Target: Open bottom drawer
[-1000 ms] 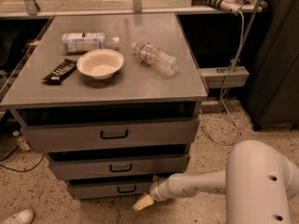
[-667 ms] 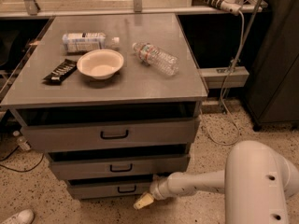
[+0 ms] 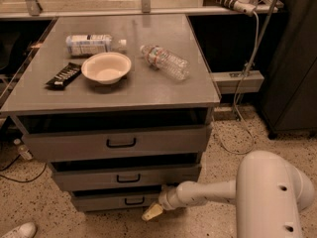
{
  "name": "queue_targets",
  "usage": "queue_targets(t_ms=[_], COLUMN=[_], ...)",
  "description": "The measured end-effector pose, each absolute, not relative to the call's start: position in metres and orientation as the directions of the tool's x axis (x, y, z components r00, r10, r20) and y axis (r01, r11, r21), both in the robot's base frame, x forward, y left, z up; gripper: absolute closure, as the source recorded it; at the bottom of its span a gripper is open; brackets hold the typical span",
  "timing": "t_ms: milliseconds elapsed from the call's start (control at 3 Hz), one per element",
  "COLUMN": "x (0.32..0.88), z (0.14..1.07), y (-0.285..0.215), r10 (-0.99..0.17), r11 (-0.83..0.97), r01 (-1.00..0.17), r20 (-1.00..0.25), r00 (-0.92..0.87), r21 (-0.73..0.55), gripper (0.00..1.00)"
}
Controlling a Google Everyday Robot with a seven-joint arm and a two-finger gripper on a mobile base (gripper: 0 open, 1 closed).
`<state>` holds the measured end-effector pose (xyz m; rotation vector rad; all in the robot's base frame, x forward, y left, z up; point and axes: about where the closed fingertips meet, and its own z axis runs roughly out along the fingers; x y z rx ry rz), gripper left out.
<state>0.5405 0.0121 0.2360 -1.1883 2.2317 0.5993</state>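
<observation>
The bottom drawer (image 3: 106, 201) is the lowest grey front of the cabinet, with a small black loop handle (image 3: 134, 201) at its centre. It stands slightly out, with a dark gap above it. My gripper (image 3: 151, 212) is low near the floor, just right of and below that handle, at the drawer's lower right part. My white arm (image 3: 208, 193) reaches to it from the right.
The middle drawer (image 3: 128, 177) and the tall top drawer (image 3: 119, 143) stand above. On the cabinet top (image 3: 163, 93) lie a bowl (image 3: 106, 67), two plastic bottles (image 3: 165, 61) (image 3: 91, 44) and a dark wrapper (image 3: 63, 76). Cables (image 3: 242, 83) hang at the right.
</observation>
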Motion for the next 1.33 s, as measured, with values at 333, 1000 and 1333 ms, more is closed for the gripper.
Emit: queue_targets(t_ms=[333, 1000, 1333], x=[0.544, 0.543, 0.534], z=[0.228, 0.203, 0.194], y=[0.014, 0.037, 0.043], r10=[-0.620, -0.668, -0.697], r11=[0.500, 0.425, 0.389], r01=[-0.856, -0.894, -0.909], r20=[-0.637, -0.618, -0.597], r00=[-0.457, -0.414, -0.398], r21=[0.127, 0.139, 0.151], gripper=[0.00, 0.00, 0.00])
